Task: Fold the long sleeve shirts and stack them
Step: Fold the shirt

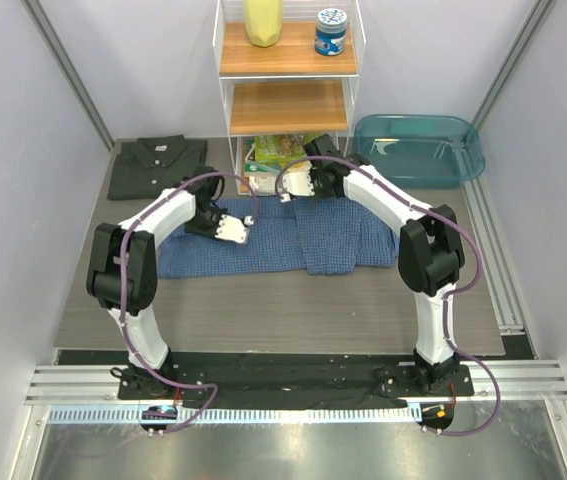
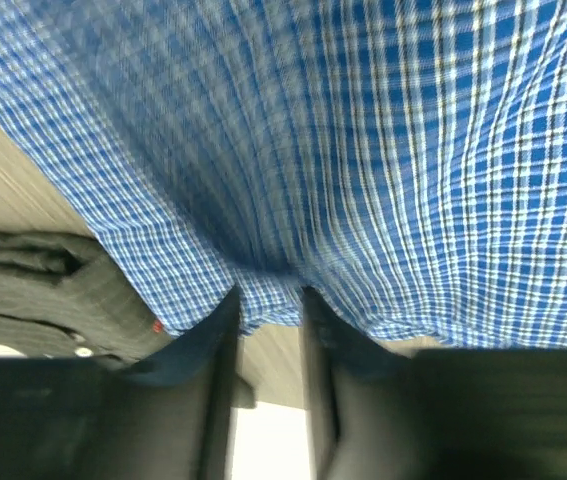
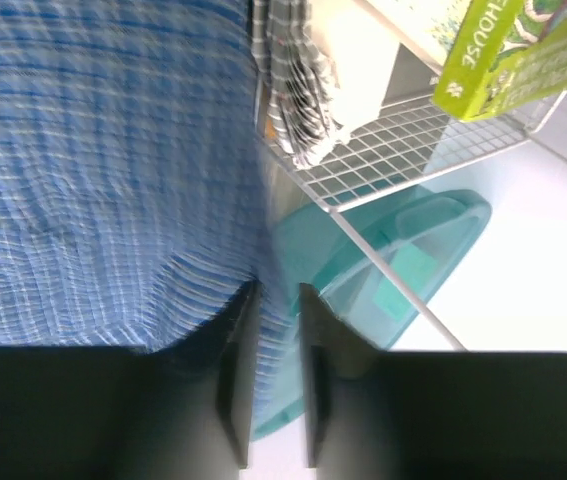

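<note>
On the grey surface (image 1: pixel 263 300), blue checked cloth shirt (image 1: pixel 333 240) lies flat — left gripper (image 2: pixel 268 300), right gripper (image 3: pixel 276 295) narrowly parted at its far hem, likely releasing.

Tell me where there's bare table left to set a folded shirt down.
Widest bare patch: the strip of table between the blue shirt and the black base plate. A smaller one lies right of the blue shirt, in front of the teal tub. The back is crowded: dark shirt, shelf and tub side by side.
</note>
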You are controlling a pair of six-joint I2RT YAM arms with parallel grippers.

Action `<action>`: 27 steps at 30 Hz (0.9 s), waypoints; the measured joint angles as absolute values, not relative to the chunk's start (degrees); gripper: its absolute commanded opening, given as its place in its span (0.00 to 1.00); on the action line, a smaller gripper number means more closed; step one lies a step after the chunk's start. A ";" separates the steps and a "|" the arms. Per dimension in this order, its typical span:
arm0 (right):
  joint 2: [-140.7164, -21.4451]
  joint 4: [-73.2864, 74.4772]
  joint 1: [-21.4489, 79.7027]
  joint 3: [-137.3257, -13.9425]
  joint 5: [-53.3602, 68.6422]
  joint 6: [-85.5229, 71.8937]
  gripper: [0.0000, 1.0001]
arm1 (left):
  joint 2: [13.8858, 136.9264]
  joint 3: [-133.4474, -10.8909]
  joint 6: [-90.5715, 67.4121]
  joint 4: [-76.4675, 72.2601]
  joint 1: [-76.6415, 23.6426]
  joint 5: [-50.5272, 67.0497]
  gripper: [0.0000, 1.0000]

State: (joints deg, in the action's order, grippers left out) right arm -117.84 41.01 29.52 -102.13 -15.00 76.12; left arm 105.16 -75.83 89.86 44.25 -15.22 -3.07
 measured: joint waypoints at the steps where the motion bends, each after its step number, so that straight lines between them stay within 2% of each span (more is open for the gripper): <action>1: -117.84 40.64 29.52 -102.13 -15.31 75.79 0.58 | 105.25 -76.40 88.53 44.88 -14.87 -3.07 0.45; 2: -117.84 40.38 29.52 -102.13 -15.55 74.91 0.66 | 105.25 -76.99 87.55 45.34 -14.48 -3.03 0.49; 3: -117.78 40.29 29.50 -102.13 -15.73 74.02 0.76 | 105.27 -78.30 85.97 46.35 -13.74 -2.72 0.65; 5: -116.95 40.51 29.36 -102.02 -15.75 71.40 0.80 | 105.25 -82.06 81.28 48.75 -11.18 -0.71 0.68; 9: -111.48 42.96 28.25 -101.03 -14.41 63.16 0.80 | 104.44 -88.77 69.12 51.40 -2.37 5.06 0.72; 11: -107.09 45.10 26.96 -100.57 -12.43 57.87 0.79 | 102.50 -88.86 62.65 52.84 1.48 8.56 0.73; 13: -101.16 47.88 24.05 -99.39 -8.69 50.33 0.73 | 99.74 -86.80 56.73 54.19 7.49 11.97 0.74; 15: -96.60 49.28 20.64 -97.17 -4.69 45.21 0.65 | 96.51 -82.59 51.94 54.57 10.24 14.63 0.78; 18: -91.68 51.86 14.70 -92.05 1.50 38.33 0.60 | 93.10 -75.20 44.80 55.05 11.31 18.17 0.79; 27: -100.09 57.80 3.11 -80.36 15.14 27.66 0.57 | 96.95 -68.93 32.69 55.31 15.77 24.88 0.79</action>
